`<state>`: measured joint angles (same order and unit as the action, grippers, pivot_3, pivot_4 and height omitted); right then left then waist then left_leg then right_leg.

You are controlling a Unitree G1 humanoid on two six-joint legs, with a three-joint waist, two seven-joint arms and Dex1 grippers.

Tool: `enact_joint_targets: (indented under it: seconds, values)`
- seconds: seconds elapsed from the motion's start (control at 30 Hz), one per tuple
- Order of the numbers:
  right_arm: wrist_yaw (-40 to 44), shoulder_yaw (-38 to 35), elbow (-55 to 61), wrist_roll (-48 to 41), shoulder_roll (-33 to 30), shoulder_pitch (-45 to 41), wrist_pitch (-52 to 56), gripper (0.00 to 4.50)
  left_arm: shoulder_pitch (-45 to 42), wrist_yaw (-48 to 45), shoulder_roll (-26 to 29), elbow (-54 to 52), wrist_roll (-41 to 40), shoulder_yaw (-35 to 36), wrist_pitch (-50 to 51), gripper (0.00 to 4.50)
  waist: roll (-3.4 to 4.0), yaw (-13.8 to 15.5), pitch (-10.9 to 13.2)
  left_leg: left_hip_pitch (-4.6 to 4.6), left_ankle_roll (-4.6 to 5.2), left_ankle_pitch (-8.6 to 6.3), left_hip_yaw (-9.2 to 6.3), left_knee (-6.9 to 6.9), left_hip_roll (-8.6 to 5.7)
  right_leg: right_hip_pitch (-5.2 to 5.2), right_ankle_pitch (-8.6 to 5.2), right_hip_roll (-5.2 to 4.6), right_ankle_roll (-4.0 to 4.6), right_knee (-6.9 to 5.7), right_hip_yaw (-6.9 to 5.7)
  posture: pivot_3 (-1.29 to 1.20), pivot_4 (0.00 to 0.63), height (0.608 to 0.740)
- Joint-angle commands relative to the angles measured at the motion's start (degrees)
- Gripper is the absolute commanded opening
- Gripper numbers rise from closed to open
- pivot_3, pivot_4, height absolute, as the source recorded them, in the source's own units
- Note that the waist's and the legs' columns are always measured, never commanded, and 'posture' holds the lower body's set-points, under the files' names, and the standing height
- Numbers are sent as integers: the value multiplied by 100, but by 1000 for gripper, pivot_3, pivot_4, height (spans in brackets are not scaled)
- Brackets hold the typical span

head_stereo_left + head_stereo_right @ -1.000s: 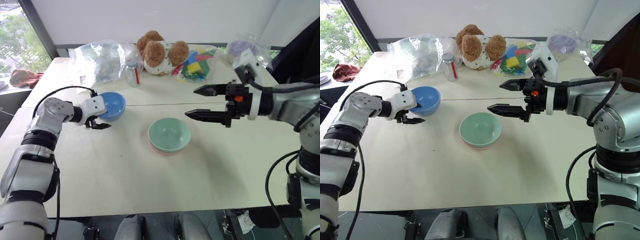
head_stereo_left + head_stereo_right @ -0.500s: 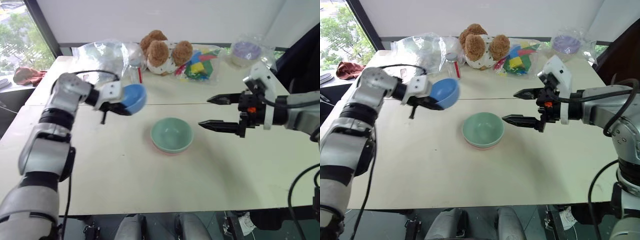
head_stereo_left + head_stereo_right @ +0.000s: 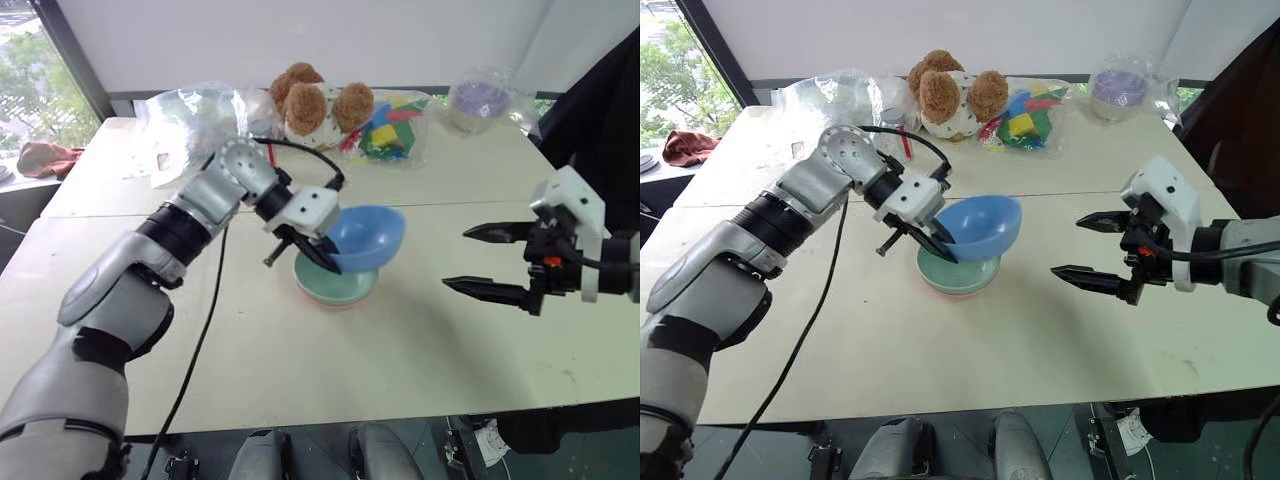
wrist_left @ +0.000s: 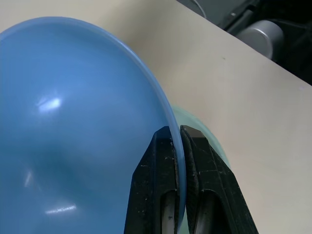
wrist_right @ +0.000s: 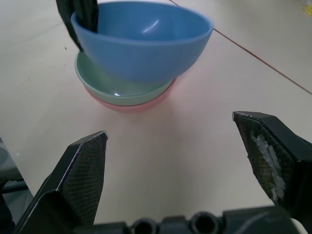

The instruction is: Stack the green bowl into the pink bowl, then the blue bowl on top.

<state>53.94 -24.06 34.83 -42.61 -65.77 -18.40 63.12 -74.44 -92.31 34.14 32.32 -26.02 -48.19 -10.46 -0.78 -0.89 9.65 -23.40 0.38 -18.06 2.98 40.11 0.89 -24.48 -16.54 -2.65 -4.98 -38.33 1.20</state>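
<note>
Because the stack is being built toward the middle of the table (image 3: 250, 380), well in from every edge, both arms can reach it without crowding the clutter along the far edge. There a teddy bear (image 3: 315, 100), a bag of coloured blocks (image 3: 392, 128) and a clear plastic bag (image 3: 195, 115) are kept apart from the work.

The blue bowl (image 3: 367, 235) is held in the air, tilted, directly over the stack and not yet seated. It is pinched by its rim in the left gripper (image 4: 178, 146), whose fingers are clamped tight with one inside the wall and one outside; a rim grip is judged to leave the underside free to drop into the bowl below.

The green bowl (image 5: 122, 90) is already nested in the pink bowl (image 5: 131, 105), of which only the rim is seen beneath.

The right gripper (image 3: 487, 260) is held spread wide and empty, off toward the right edge, presumably to stay out of the lowering path.
</note>
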Motion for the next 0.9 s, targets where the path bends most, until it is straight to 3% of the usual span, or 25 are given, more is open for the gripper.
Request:
enact_joint_targets:
  seconds: [0.03,0.17,0.33,0.37,0.47,0.63,0.9]
  values:
    - [-82,-360,175,-112,-127,50,-41,4500,-204,-19,305,-242,-246,-379,-80,29,0,12,0,-1,0,0,0,-1,0,-1,0,1,0,1,0,0,150,740]
    - [-109,-364,139,-140,-195,104,-109,4500,-213,-19,376,-133,-125,-566,-270,1572,-1,36,0,-4,0,0,-3,-1,-1,-1,-1,1,0,3,-2,0,150,740]
    - [-133,-226,39,-128,-259,11,-194,4500,-248,-19,175,83,-281,-14,-99,4179,-1,44,1,-6,0,0,-2,4,-6,5,-1,-2,0,10,-4,0,150,740]
    - [-128,-185,27,-127,-271,-4,-221,4500,-301,-19,93,224,-362,326,128,4435,-2,35,1,-6,0,0,-2,4,-6,5,-1,-2,0,11,-3,0,150,740]
    - [-107,-16,-60,-118,-302,-76,-316,4500,-336,-19,89,564,-485,1326,775,4435,-3,15,2,-6,1,0,-5,3,-4,4,-1,2,-1,11,-8,0,150,740]
    - [-11,339,-324,2,-356,-201,-568,4500,335,-19,993,-274,-740,2153,1880,4435,7,-61,-3,1,2,-1,-8,-10,3,-2,-1,10,-1,10,2,0,150,740]
    - [344,929,-701,204,-388,-343,-1048,4500,2763,977,2327,-2577,-1078,4008,3535,4435,2,29,0,-3,-1,1,-11,2,3,2,-1,-10,-1,9,-2,0,150,740]
